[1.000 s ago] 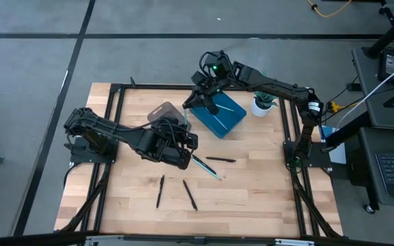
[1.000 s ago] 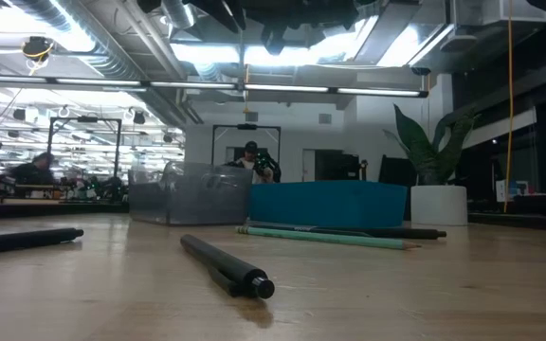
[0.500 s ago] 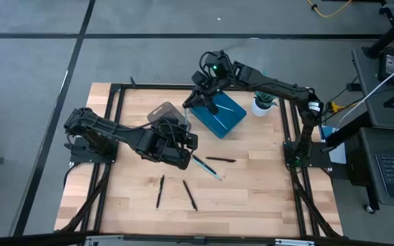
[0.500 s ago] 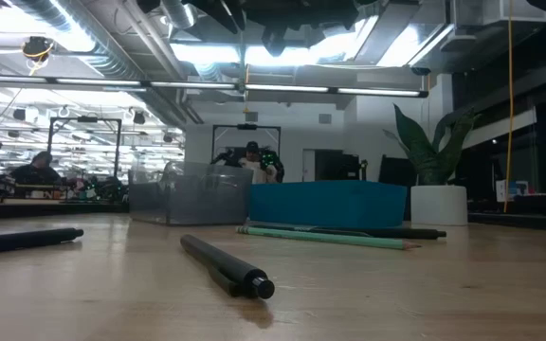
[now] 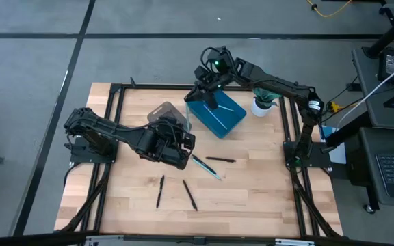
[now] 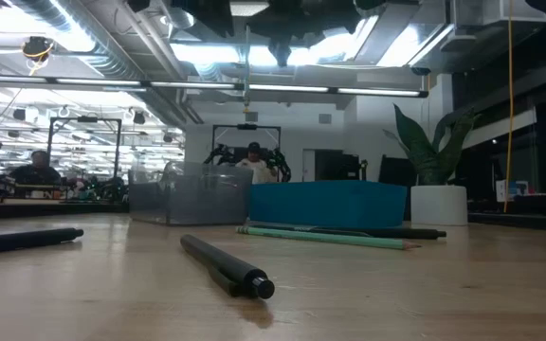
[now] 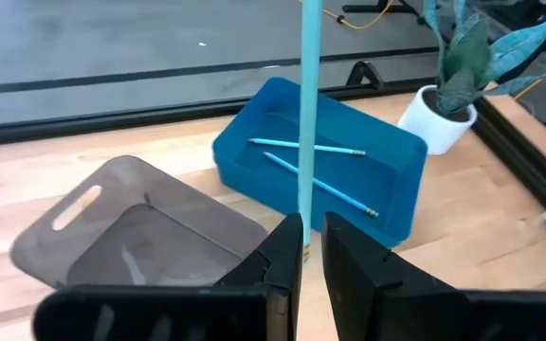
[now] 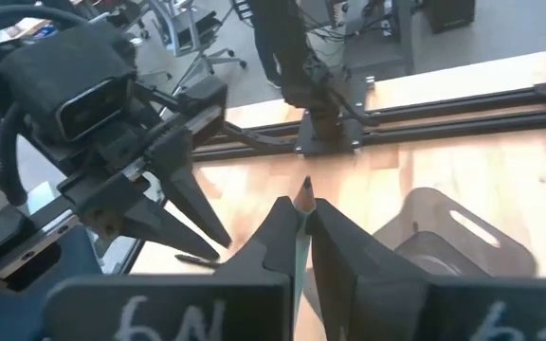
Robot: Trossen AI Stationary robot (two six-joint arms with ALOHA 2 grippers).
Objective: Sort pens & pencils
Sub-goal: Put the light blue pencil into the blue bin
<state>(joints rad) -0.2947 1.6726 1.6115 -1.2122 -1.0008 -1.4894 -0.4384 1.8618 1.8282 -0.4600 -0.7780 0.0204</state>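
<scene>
Worktop (image 5: 252, 178) pale wood grain, black frame rails. Blue bin (image 7: 387, 180), two light blue pencils (image 7: 306, 145) inside. Smoky translucent grey bin (image 7: 140, 237). Loose black pens (image 5: 189, 194) and one light blue pencil (image 5: 206, 167) on wood. White pot (image 5: 260, 107), green plant. Floor grey.

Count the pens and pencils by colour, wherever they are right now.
Light blue sticks: 4, two in the blue bin, one on the table, one in the right claw
Black sticks: 4, on the table
Total: 8
</scene>
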